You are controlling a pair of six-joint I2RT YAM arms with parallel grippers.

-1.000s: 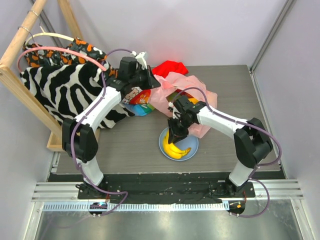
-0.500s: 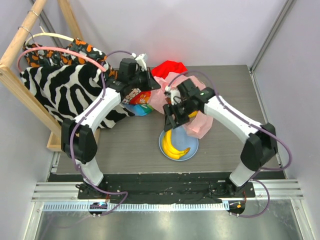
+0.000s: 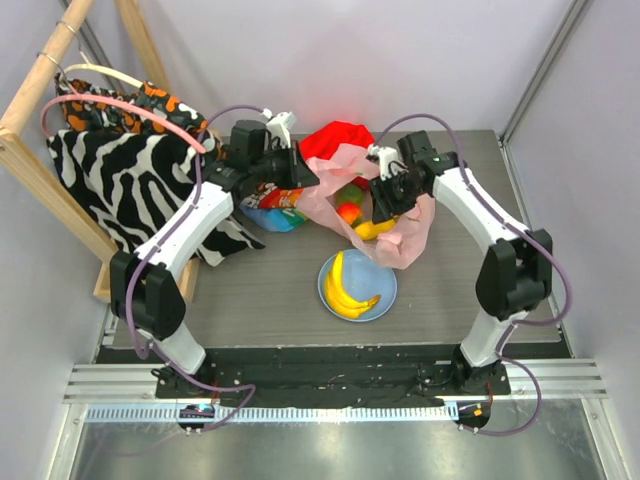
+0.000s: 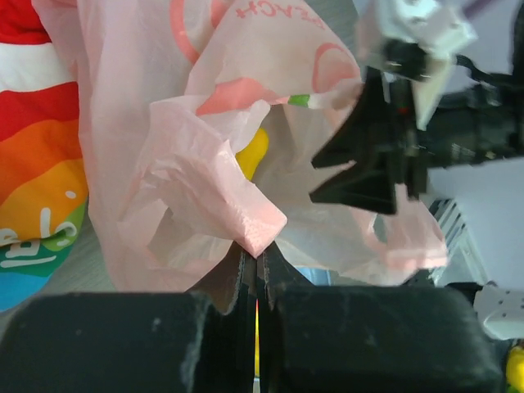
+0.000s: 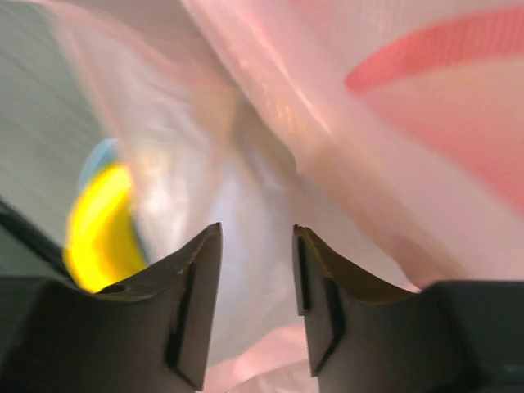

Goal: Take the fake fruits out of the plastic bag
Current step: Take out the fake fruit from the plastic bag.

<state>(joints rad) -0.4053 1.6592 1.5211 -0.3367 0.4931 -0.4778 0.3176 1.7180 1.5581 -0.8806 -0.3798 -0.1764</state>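
Top external view | step: emptying the plastic bag | left gripper pinched on the bag edge | right gripper fingers apart, bag film just ahead | orange-red fruit inside the bag, just beside the right fingers | next: probably reach in and close on one fruit

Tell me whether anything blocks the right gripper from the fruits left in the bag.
Only the bag itself: in the wrist view its pink film fills the space ahead of the open right gripper. From above, fruits show in the mouth, whose edge the left gripper pinches.
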